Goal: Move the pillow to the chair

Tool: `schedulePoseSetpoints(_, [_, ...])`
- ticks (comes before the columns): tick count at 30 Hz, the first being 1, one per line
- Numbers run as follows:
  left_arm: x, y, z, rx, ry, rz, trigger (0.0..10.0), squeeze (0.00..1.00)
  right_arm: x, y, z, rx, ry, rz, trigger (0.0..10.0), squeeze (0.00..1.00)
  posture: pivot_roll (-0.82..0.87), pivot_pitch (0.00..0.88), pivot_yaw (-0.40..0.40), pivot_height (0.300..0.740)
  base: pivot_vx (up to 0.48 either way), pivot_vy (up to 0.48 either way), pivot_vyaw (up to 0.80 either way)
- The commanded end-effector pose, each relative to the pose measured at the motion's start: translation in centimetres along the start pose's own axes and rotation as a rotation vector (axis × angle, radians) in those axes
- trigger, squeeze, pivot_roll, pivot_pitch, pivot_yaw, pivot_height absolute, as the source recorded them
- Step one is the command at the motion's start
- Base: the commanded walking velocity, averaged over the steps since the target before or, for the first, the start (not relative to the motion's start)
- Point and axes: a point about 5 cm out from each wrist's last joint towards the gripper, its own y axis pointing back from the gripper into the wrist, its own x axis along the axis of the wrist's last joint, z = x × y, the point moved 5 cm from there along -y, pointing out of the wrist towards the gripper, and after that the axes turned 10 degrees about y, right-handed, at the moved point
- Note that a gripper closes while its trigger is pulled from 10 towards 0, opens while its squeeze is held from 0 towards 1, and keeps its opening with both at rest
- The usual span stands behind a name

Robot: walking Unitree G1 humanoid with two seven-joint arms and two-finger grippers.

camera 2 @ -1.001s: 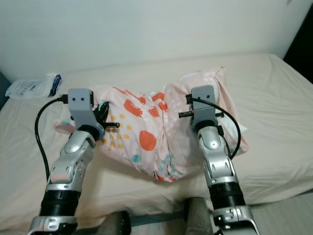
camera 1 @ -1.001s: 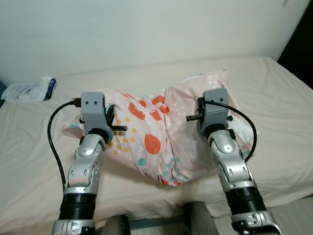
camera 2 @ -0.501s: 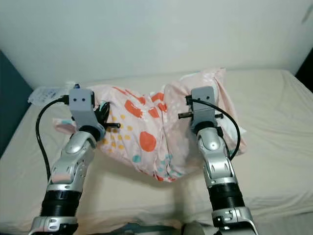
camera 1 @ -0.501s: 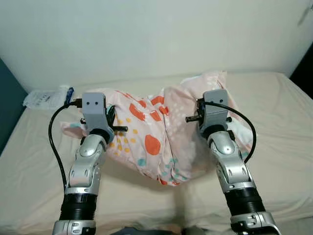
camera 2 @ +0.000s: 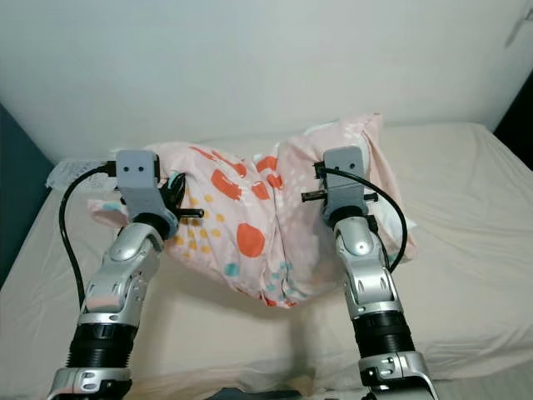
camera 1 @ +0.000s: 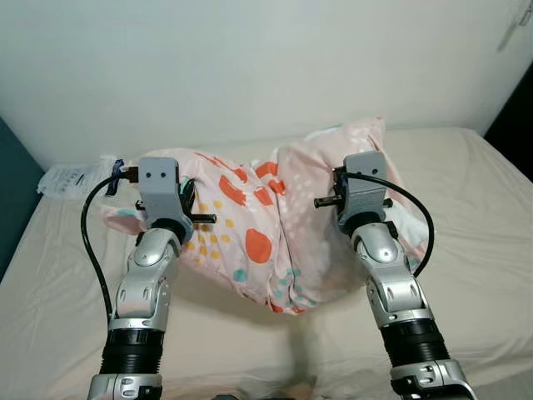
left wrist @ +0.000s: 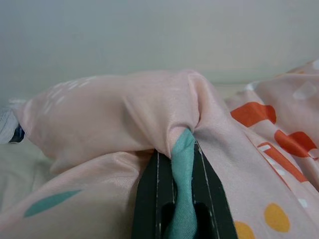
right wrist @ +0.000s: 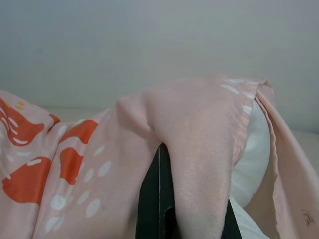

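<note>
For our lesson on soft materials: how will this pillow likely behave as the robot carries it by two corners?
The pillow looks floppy: its middle sags between the left hand and right hand. It is probably light, since pinched fabric alone holds it up. The smooth cover bunched in the fingers might slip.

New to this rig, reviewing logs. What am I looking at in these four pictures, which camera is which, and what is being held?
It is a humanoid robot seen from its own cameras. The two wide pictures come from a stereo camera on its head, looking down past its two silver arms at a bed with a beige sheet. The two close pictures come from a camera on each wrist, looking along that gripper's black fingers.

The left gripper is shut on a pinch of a pink patterned pillow, and the right gripper is shut on another fold of it. The pillow hangs between the two arms, sagging in the middle above the sheet.

A white packet lies on the bed's far left corner by the wall.
</note>
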Motion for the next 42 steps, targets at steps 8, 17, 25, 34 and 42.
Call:
schedulePoseSetpoints(8, [-0.1, -0.2, 0.4, -0.02, -0.012, 0.004, 10.0, 0.0, -1.7, 0.0, -1.8, 0.057, -0.037, -0.07, 10.0, 0.0, 0.03, 0.042, 0.039, 0.74, 0.0, 0.0, 0.0])
schedulePoseSetpoints(17, [-0.9, 0.0, 0.1, 0.0, -0.012, -0.016, 10.0, 0.0, -2.5, 0.2, -1.4, 0.043, -0.007, -0.097, 10.0, 0.0, 0.02, 0.051, 0.039, 0.74, 0.0, 0.0, 0.0])
schedulePoseSetpoints(25, [-1.4, 0.3, -0.3, 0.021, -0.022, -0.019, 10.0, 0.0, -2.7, 0.2, -1.3, 0.046, -0.004, -0.101, 10.0, 0.0, 0.02, 0.052, 0.034, 0.74, 0.0, 0.0, 0.0])
schedulePoseSetpoints(34, [-1.8, 0.4, -0.5, 0.032, -0.025, -0.03, 10.0, 0.0, -2.9, 0.3, -1.2, 0.038, -0.02, -0.11, 10.0, 0.0, 0.02, 0.061, 0.031, 0.74, 0.0, 0.0, 0.0])
schedulePoseSetpoints(42, [-1.9, 0.5, -0.4, 0.03, -0.024, -0.031, 10.0, 0.0, -3.0, 0.4, -1.3, 0.038, -0.044, -0.117, 10.0, 0.0, 0.02, 0.069, 0.032, 0.74, 0.0, 0.0, 0.0])
